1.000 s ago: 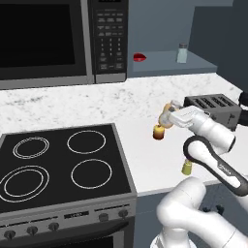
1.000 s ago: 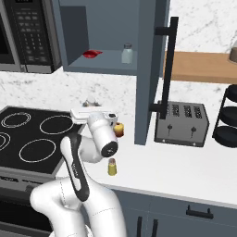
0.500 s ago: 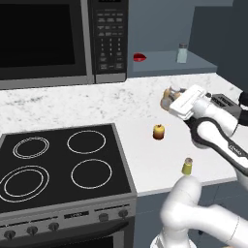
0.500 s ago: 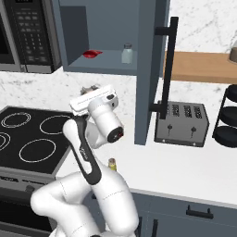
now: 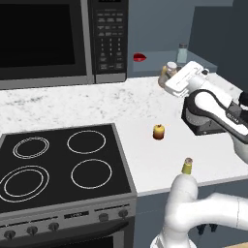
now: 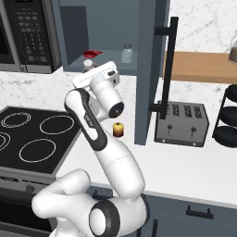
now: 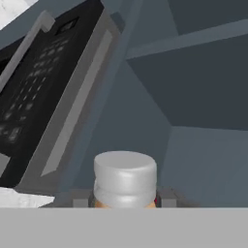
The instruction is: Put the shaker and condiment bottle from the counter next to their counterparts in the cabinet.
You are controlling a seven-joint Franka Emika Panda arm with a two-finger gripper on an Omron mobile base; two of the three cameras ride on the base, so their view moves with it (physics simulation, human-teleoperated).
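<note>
**Bottle held up by the cabinet**

The gripper is high above the counter, close to the front of the cabinet. It is clamped on the bottle. In the left base view the bottle's pale cap and a bit of its orange body stick out past the hand. In the right base view the cap peeks up just behind the hand, in front of the cabinet shelf. In the hand view the cap sits at the bottom, with the blue-grey cabinet behind it and the microwave leaning on the left.

The shaker stands upright on the plain white part of the counter, near the front edge. A small red and yellow object rests on the counter between the stove and the toaster.

On the cabinet shelf the pale shaker stands near the right side. The red thing lies to its left, well apart from it.
</note>
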